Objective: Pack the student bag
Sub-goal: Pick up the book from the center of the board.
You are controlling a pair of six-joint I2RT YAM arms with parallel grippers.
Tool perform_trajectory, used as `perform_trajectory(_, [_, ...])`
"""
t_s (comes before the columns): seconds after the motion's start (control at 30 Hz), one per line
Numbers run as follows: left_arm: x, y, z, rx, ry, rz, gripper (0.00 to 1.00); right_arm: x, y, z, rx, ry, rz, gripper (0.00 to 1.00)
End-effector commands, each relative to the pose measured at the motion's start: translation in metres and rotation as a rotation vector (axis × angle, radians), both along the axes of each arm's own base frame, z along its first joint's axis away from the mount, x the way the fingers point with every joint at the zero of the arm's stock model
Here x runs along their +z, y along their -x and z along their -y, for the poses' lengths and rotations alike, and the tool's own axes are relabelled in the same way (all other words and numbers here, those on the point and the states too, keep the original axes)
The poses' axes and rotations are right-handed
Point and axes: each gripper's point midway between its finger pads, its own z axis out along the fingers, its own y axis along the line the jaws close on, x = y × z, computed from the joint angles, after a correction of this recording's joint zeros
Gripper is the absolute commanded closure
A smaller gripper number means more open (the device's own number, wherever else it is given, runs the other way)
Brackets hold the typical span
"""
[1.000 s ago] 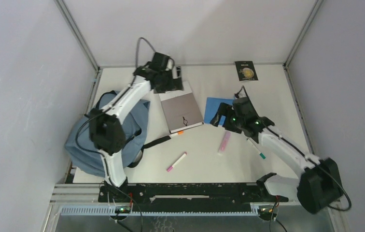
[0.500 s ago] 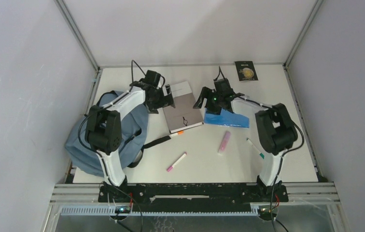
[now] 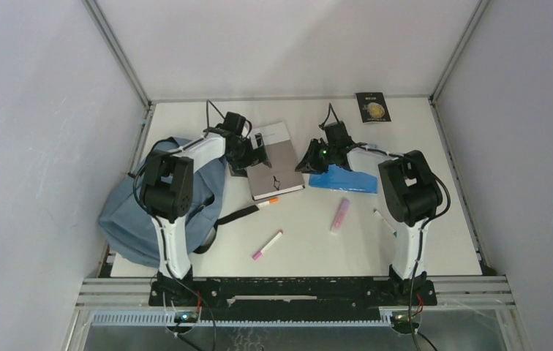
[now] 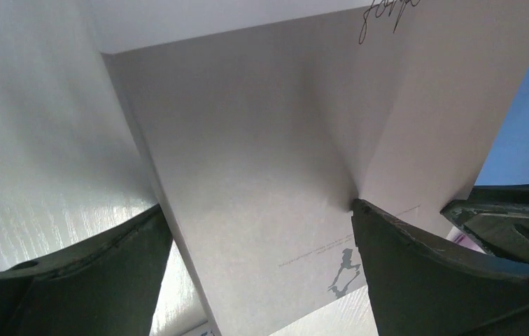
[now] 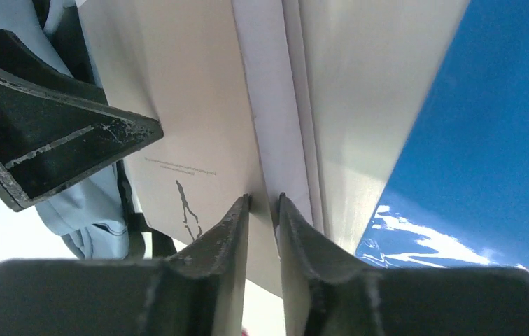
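one backpack [image 3: 123,219], one notebook [image 3: 277,172], one blue folder [image 3: 347,180], one black booklet [image 3: 372,107], four pens [image 3: 267,245]

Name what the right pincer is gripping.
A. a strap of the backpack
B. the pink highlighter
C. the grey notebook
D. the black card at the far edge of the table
C: in the right wrist view the right pincer is nipped close on the edge of the grey notebook, with nothing else in its grip.
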Motion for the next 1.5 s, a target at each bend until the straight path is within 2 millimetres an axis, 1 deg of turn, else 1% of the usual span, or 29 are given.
perform_trajectory(0.0, [0.019, -0.014, 0.026, -0.034, 0.114, 0.037, 0.00, 0.054, -0.016, -0.021, 0.044, -0.143, 0.116, 0.76])
perform_trajectory(0.1, [0.023, -0.016, 0.026, -0.037, 0.116, 0.051, 0.00, 0.061, -0.014, -0.022, 0.046, -0.163, 0.115, 0.89])
perform_trajectory(0.17, [0.027, -0.017, 0.026, -0.041, 0.117, 0.060, 0.00, 0.073, -0.017, -0.025, 0.051, -0.191, 0.140, 1.00])
perform_trajectory(0.27, [0.039, -0.017, 0.028, -0.050, 0.131, 0.073, 0.00, 0.089, -0.015, -0.026, 0.059, -0.234, 0.148, 1.00])
perform_trajectory(0.37, [0.059, -0.017, 0.027, -0.047, 0.136, 0.115, 0.00, 0.112, -0.013, -0.028, 0.054, -0.275, 0.177, 1.00])
perform_trajectory(0.47, [0.080, -0.017, 0.019, -0.042, 0.106, 0.162, 0.00, 0.134, -0.015, -0.023, -0.020, -0.288, 0.190, 1.00])
perform_trajectory(0.57, [0.104, -0.011, 0.012, -0.032, 0.090, 0.196, 0.00, 0.152, -0.021, -0.014, -0.136, -0.291, 0.184, 1.00])
perform_trajectory(0.7, [0.135, -0.001, -0.005, 0.033, 0.054, 0.268, 0.00, 0.162, -0.024, -0.007, -0.257, -0.330, 0.130, 1.00])
perform_trajectory(0.83, [0.159, 0.013, -0.021, 0.108, 0.052, 0.315, 0.00, 0.160, -0.026, -0.003, -0.320, -0.352, 0.102, 1.00])
perform_trajectory(0.93, [0.160, 0.024, -0.031, 0.155, 0.047, 0.297, 0.00, 0.158, -0.026, -0.002, -0.340, -0.368, 0.094, 1.00])
perform_trajectory(1.0, [0.154, 0.032, -0.038, 0.187, 0.034, 0.260, 0.00, 0.157, -0.025, -0.002, -0.345, -0.373, 0.087, 1.00])
perform_trajectory(1.07, [0.148, 0.044, -0.040, 0.208, 0.046, 0.221, 0.00, 0.158, -0.024, 0.000, -0.353, -0.375, 0.088, 1.00])
perform_trajectory(1.1, [0.141, 0.052, -0.039, 0.220, 0.063, 0.195, 0.00, 0.159, -0.024, 0.001, -0.362, -0.375, 0.090, 1.00])
perform_trajectory(1.17, [0.135, 0.065, -0.032, 0.243, 0.135, 0.159, 0.00, 0.161, -0.024, 0.001, -0.366, -0.382, 0.097, 1.00])
perform_trajectory(1.27, [0.123, 0.085, -0.027, 0.304, 0.226, 0.110, 0.00, 0.161, -0.025, 0.001, -0.368, -0.386, 0.097, 1.00])
perform_trajectory(1.47, [0.120, 0.100, -0.011, 0.353, 0.407, 0.072, 0.00, 0.159, -0.023, -0.003, -0.350, -0.392, 0.091, 1.00])
